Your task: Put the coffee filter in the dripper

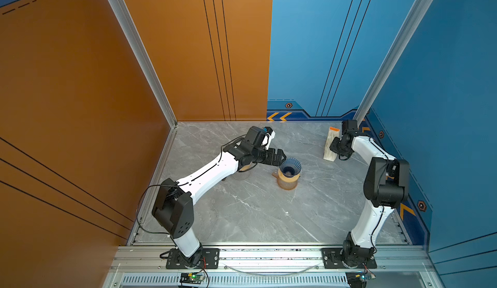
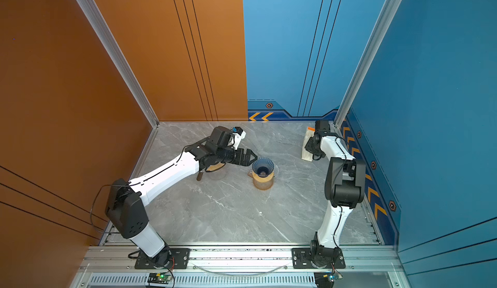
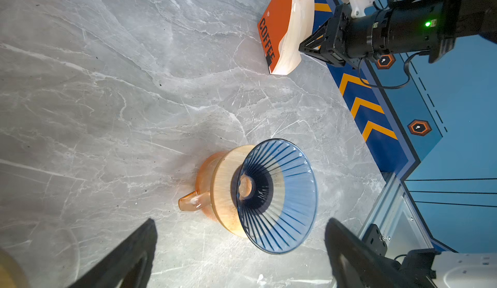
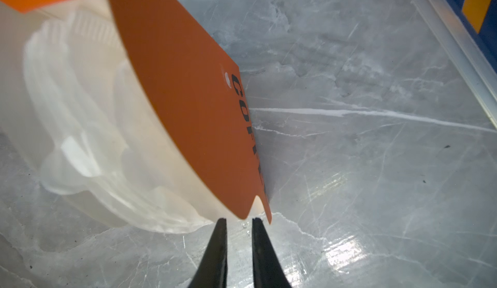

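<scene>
The dripper (image 1: 290,166) (image 2: 263,165) (image 3: 279,200) is a blue ribbed glass cone on an amber carafe with a wooden collar, mid-table and with nothing inside. White fluted coffee filters (image 4: 80,112) sit in a pack with an orange COFFEE card (image 4: 183,98) (image 3: 279,26), standing at the back right (image 1: 330,145) (image 2: 308,146). My left gripper (image 1: 281,157) (image 2: 254,158) (image 3: 240,220) is wide open beside the dripper's rim, holding nothing. My right gripper (image 4: 239,220) (image 1: 333,144) (image 3: 300,48) is at the pack's lower corner, jaws a narrow gap apart with only table between them.
A clear glass vessel with a tan top (image 2: 215,169) (image 1: 243,169) stands under my left forearm. The blue side wall (image 1: 390,149) runs close behind the pack and my right arm. Aluminium rails (image 1: 269,254) edge the table's front.
</scene>
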Robot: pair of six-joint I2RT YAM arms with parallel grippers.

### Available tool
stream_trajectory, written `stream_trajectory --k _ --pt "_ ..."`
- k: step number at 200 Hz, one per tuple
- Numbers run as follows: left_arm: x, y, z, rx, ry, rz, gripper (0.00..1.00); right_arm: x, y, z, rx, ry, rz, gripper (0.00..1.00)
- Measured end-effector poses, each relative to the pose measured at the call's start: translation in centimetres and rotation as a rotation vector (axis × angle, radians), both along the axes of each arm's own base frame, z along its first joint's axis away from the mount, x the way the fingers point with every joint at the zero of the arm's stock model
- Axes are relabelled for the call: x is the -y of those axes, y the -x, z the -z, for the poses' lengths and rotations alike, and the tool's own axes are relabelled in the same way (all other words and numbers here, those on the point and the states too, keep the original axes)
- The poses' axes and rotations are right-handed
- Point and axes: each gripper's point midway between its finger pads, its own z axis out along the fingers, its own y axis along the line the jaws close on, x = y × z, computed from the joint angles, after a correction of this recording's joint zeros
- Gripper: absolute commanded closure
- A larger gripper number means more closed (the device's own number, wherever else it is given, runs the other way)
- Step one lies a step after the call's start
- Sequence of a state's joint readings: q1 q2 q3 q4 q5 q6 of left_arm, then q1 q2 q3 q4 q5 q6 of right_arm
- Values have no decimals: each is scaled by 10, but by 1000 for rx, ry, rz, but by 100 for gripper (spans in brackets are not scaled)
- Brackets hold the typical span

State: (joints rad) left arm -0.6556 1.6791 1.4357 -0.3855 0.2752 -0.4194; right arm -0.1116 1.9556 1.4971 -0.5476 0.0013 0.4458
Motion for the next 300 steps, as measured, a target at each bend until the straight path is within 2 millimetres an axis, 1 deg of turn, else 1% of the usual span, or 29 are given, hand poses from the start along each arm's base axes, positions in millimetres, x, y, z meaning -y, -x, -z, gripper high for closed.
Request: stream_trajectory --k 20,41,85,113,135,176,197,217,237,257,300 --pt "1 0 1 -2 1 2 2 0 0 7 -14 -2 0 83" --pt "2 -1 1 -5 1 4 2 0 -1 8 -17 -2 0 83" --pt "3 -3 1 -5 2 5 2 3 -14 5 2 3 2 83" --pt "3 -3 1 -5 1 5 2 3 -19 10 -5 3 2 84" --pt "3 -3 1 -6 1 5 2 3 -19 15 -14 2 2 86" --pt "3 -3 1 -6 1 5 2 4 -23 11 -4 4 -1 90" --pt "3 -3 1 -6 1 5 2 3 -24 10 1 4 -1 90" --pt "3 -3 1 -6 1 5 2 3 -24 10 1 1 -3 86" --pt "3 -3 1 -7 2 3 2 3 -23 11 -1 1 -3 85" --pt "3 -3 1 -11 3 1 2 3 -20 11 -6 4 -3 81" --pt "4 -3 5 -18 -1 0 2 7 -10 -1 2 37 -5 81"
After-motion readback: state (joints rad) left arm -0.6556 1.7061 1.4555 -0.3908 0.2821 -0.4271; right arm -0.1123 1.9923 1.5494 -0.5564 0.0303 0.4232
